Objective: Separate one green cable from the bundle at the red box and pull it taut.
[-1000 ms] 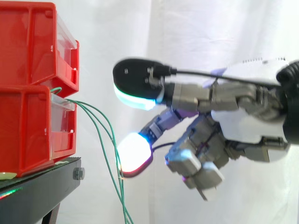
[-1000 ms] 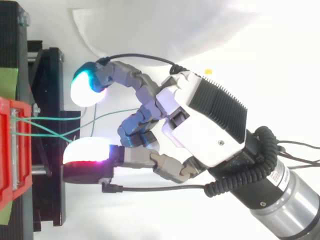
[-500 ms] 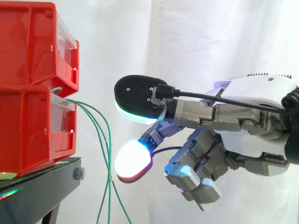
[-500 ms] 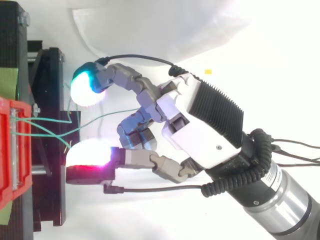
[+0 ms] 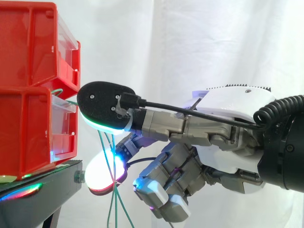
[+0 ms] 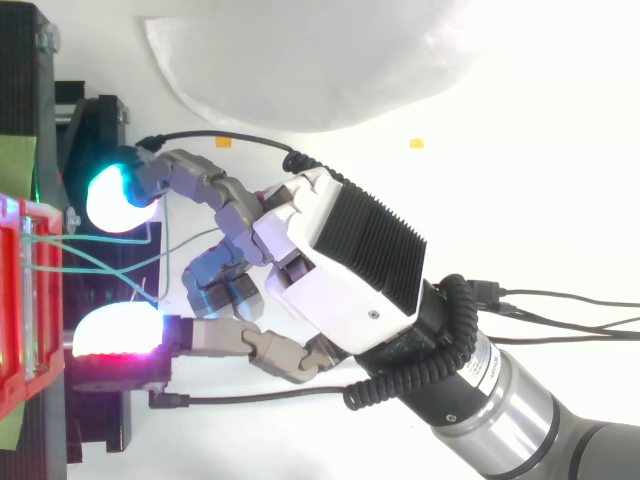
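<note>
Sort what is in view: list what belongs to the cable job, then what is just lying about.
Belongs to the job:
green cables
lower red box, where the cables come out
hand

Just lying about:
upper red box
black stand
white curtain
yellow scrap

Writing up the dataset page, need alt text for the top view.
Robot hand reaches left toward the red bin, two glowing fingers spread on either side of the green cables running out of it, none visibly pinched. The arm enters from the lower right.
</note>
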Available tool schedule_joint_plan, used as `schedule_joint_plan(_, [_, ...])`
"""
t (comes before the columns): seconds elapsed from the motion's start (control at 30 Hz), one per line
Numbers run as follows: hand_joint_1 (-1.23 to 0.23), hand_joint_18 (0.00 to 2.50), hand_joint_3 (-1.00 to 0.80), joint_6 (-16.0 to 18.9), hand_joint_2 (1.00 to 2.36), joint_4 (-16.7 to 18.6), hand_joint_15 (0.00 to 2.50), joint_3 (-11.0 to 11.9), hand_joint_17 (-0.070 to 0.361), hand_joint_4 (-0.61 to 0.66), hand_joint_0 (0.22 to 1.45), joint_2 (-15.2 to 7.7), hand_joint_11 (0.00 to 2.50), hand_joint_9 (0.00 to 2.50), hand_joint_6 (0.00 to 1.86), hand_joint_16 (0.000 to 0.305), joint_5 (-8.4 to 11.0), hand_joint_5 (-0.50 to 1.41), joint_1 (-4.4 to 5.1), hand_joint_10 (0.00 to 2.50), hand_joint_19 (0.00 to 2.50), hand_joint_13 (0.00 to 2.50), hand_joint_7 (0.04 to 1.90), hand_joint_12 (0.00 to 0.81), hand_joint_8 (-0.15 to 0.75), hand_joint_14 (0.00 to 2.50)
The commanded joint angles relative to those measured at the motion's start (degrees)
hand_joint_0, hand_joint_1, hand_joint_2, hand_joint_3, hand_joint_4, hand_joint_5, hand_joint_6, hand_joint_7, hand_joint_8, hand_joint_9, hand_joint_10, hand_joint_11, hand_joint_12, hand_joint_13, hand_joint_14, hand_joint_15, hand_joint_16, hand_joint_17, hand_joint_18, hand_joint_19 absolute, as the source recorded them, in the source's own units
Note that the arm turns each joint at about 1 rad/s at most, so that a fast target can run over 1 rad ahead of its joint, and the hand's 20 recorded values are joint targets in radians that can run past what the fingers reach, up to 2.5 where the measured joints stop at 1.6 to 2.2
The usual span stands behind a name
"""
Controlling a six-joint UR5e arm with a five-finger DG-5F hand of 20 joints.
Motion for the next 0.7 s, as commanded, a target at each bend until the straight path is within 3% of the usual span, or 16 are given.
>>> schedule_joint_plan(0.0, [-0.42,1.16,-0.5,0.7,1.0,-0.5,1.48,-0.2,0.18,0.34,0.4,0.0,1.4,1.47,0.5,0.08,0.1,-0.14,0.08,0.02,0.98,1.54,0.86,0.497,0.406,0.06])
schedule_joint_plan(0.17, [-0.42,1.16,-0.5,1.6,1.0,-0.1,1.49,-0.2,0.18,0.34,0.4,0.0,1.42,1.47,0.5,0.08,1.06,-0.14,0.61,0.02,0.98,1.53,0.86,0.491,0.406,0.06])
schedule_joint_plan(0.23, [-0.41,1.16,-0.5,4.2,1.0,1.1,1.49,-0.2,0.18,0.34,0.4,0.0,1.42,1.47,0.5,0.08,3.44,-0.14,1.05,0.02,0.98,1.53,0.86,0.491,0.41,0.06])
schedule_joint_plan(0.3, [-0.41,1.17,-0.5,7.7,1.0,2.5,1.49,-0.2,0.18,0.34,0.4,0.0,1.41,1.47,0.5,0.08,7.04,-0.14,1.75,0.02,0.97,1.53,0.86,0.495,0.406,0.06])
schedule_joint_plan(0.33, [-0.42,1.17,-0.5,9.4,1.0,2.7,1.49,-0.2,0.18,0.34,0.4,0.0,1.41,1.47,0.5,0.08,9.77,-0.14,2.45,0.02,0.98,1.54,0.86,0.491,0.409,0.06])
schedule_joint_plan(0.47, [-0.41,1.17,-0.5,10.0,1.0,2.7,1.49,-0.2,0.18,0.34,0.4,0.0,1.41,1.47,0.5,0.08,11.26,-0.14,3.16,0.02,0.98,1.53,0.86,0.491,0.407,0.06])
schedule_joint_plan(0.67, [-0.41,1.17,-0.5,11.4,1.0,3.0,1.48,-0.3,0.18,0.34,0.4,0.0,1.41,1.47,0.5,0.08,15.13,-0.14,4.3,0.02,0.98,1.54,0.86,0.489,0.406,0.06])
